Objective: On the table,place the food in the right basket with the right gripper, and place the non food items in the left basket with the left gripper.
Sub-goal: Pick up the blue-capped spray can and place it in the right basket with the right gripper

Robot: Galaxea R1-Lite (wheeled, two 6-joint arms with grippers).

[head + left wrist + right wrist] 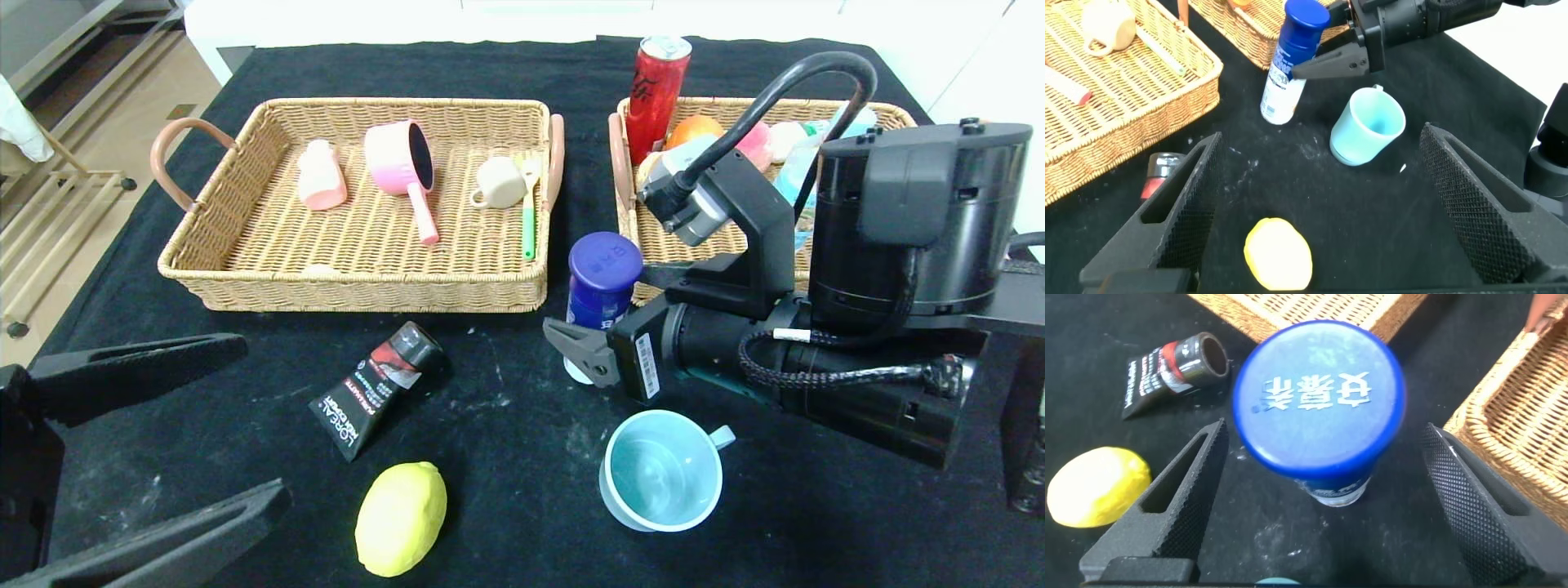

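1. The right gripper (589, 347) sits at centre right of the head view, its fingers spread wide on either side of the blue-capped bottle (602, 282) without closing on it; in the right wrist view the bottle's cap (1319, 396) fills the gap between the two fingers (1180, 502).
2. The bottle stands upright on the black desk (506, 408), just in front of the gap between the two baskets.
3. The left gripper (155, 457) hangs at the lower left of the head view, fingers fully open and holding nothing.
4. The lemon (402, 518) lies at bottom centre; in the left wrist view it lies between the left fingers (1176, 216).
5. The black tube (377, 388) lies above the lemon, near the left basket (359, 286).
6. The blue cup (663, 471) stands upright at lower centre right.
7. The left basket holds a pink pot (400, 163), a pink bottle (321, 175), a cream cup (500, 183) and a green spoon (529, 216).
8. The right basket (653, 245) holds a red can (657, 94) and an orange (694, 129), among others partly hidden by the arm.
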